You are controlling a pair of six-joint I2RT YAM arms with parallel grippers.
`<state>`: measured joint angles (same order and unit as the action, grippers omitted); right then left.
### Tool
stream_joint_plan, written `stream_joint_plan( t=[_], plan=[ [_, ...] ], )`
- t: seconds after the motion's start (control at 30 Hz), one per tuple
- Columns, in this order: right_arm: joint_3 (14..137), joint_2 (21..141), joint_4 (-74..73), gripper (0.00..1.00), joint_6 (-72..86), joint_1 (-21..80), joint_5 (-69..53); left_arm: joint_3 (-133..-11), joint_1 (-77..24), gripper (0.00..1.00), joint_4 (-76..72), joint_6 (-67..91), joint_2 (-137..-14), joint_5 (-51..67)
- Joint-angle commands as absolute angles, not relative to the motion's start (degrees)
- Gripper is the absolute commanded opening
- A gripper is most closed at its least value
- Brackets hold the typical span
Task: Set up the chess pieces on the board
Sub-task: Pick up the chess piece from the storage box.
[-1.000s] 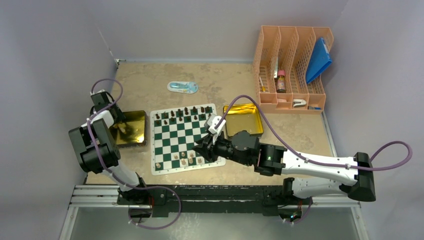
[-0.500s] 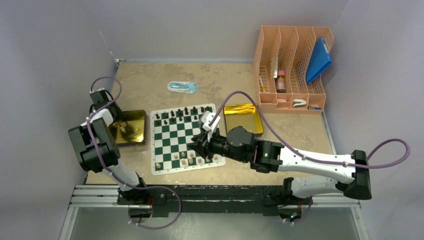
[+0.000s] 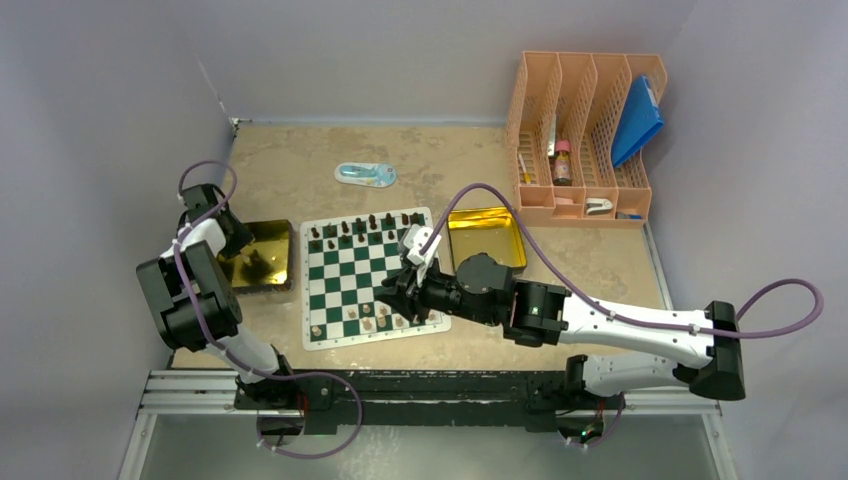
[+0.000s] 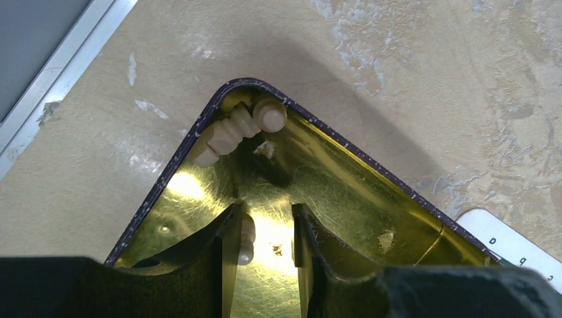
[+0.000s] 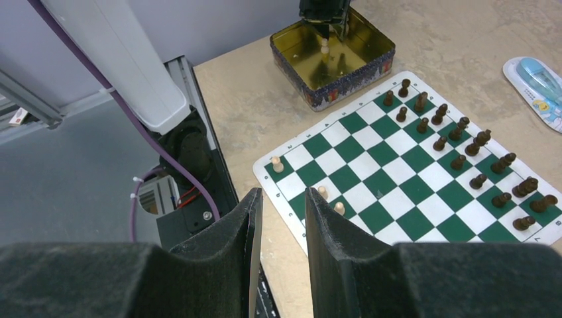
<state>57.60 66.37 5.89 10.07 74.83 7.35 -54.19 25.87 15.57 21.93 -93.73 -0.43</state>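
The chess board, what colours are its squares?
Green and white checks; the flat square chess board shows best in the right wrist view.

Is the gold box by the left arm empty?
Not empty. The left wrist view shows cream chess pieces lying on their sides in a corner of the gold box.

Soft, even overhead light and faint shadows — harsh glare off the gold tray's [image 4: 351,212] floor; wrist views blur along their bottom edges.
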Motion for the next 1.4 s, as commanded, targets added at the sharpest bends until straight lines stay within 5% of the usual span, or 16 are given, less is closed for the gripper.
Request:
stream_joint_plan(
  t=[0.0,1.37],
  plan=[
    [57.4,64.3,8.0,0.32,10.6,74.8,6.3,-53.6,26.4,0.33,16.2,22.7,-90.0,-3.1],
    [58.5,62.1,7.5,0.33,11.9,74.8,4.3,-50.9,25.0,0.27,18.4,24.1,-88.7,-5.7]
  ],
)
